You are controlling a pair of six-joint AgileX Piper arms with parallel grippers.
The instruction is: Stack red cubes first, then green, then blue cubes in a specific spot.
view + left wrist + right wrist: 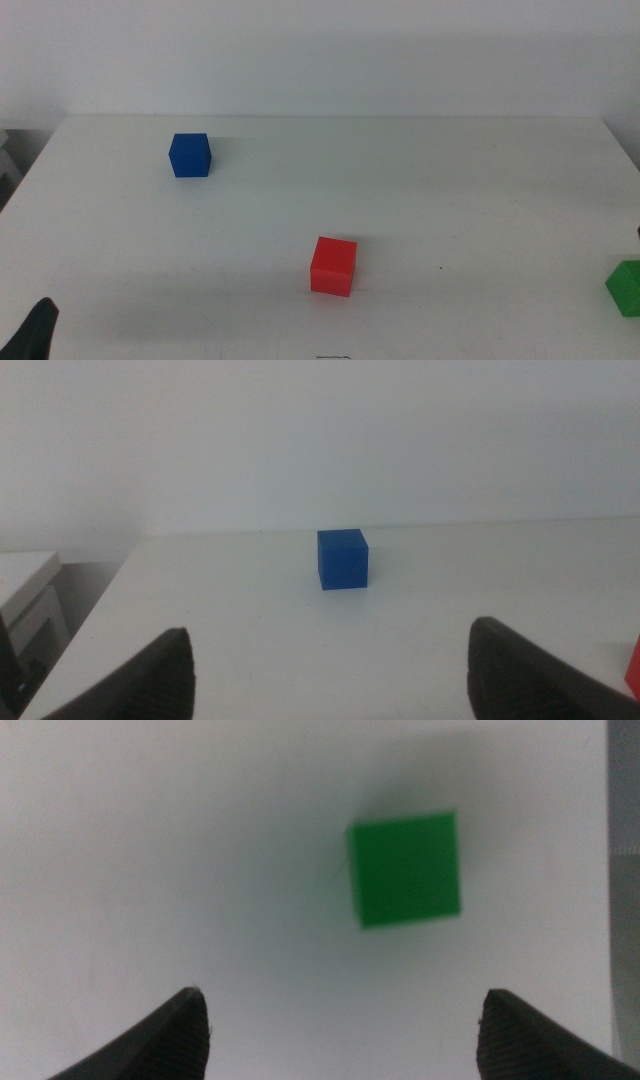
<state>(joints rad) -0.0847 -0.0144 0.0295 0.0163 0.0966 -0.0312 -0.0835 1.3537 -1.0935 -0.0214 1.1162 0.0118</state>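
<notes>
The red cube (333, 266) rests on the white table near the front middle; a sliver of it shows in the left wrist view (634, 668). At the back left stands the blue cube (190, 155), also ahead of my left gripper (330, 665), whose jaws are open and empty. Only a dark tip of that left gripper (35, 330) shows at the bottom left corner in the middle view. The green cube (626, 287) sits at the right edge. My right gripper (345, 1032) hovers above it, open, with the green cube (405, 868) beyond its fingertips.
The white table (400, 180) meets a plain white wall at the back. Its left edge (90, 620) drops off beside the blue cube, and its right edge (610, 870) runs close to the green cube.
</notes>
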